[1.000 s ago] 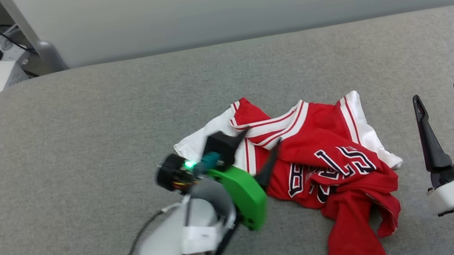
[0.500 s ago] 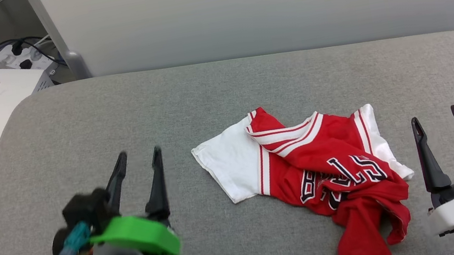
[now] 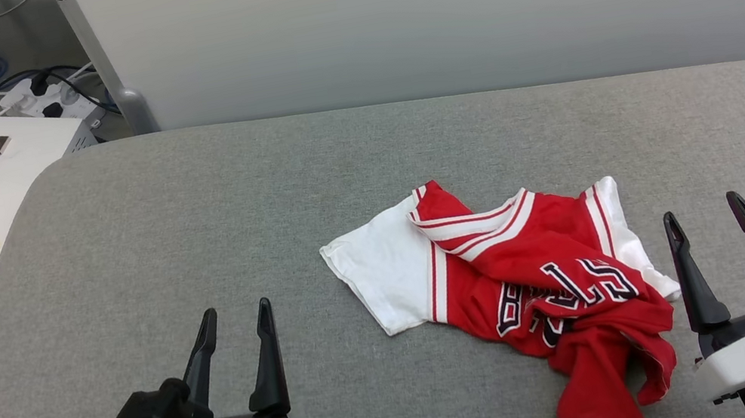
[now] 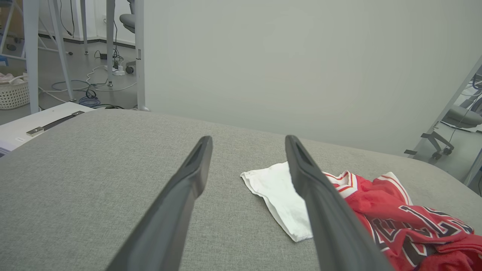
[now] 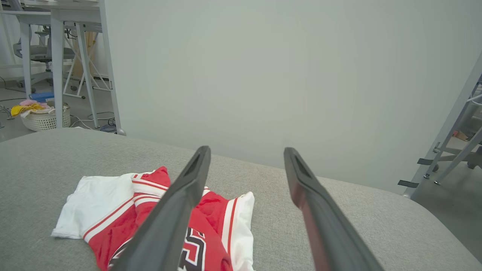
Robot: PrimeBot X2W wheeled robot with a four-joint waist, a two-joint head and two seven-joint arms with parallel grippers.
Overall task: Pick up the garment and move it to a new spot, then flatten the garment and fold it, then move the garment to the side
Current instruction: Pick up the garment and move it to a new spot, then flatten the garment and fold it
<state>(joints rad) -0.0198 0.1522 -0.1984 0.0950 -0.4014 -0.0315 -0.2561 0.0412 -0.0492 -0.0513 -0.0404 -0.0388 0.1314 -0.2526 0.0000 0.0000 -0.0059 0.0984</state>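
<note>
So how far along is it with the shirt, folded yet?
Not folded. The garment lies crumpled on the grey surface, possibly relocated. Nothing is in hand: the left gripper and right gripper sit open, either side of it. Flattening, folding and moving aside remain.

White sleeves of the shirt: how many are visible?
2. One sleeve lies flat at the left end of the shirt; the other at its right edge. Folds may hide more.

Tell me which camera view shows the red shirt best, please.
The head view. It looks down on nearly the whole shirt, with nothing in front of it. Both wrist views see it low and from the side, cut by the picture's edge, and a dark finger covers part of it in each.
</note>
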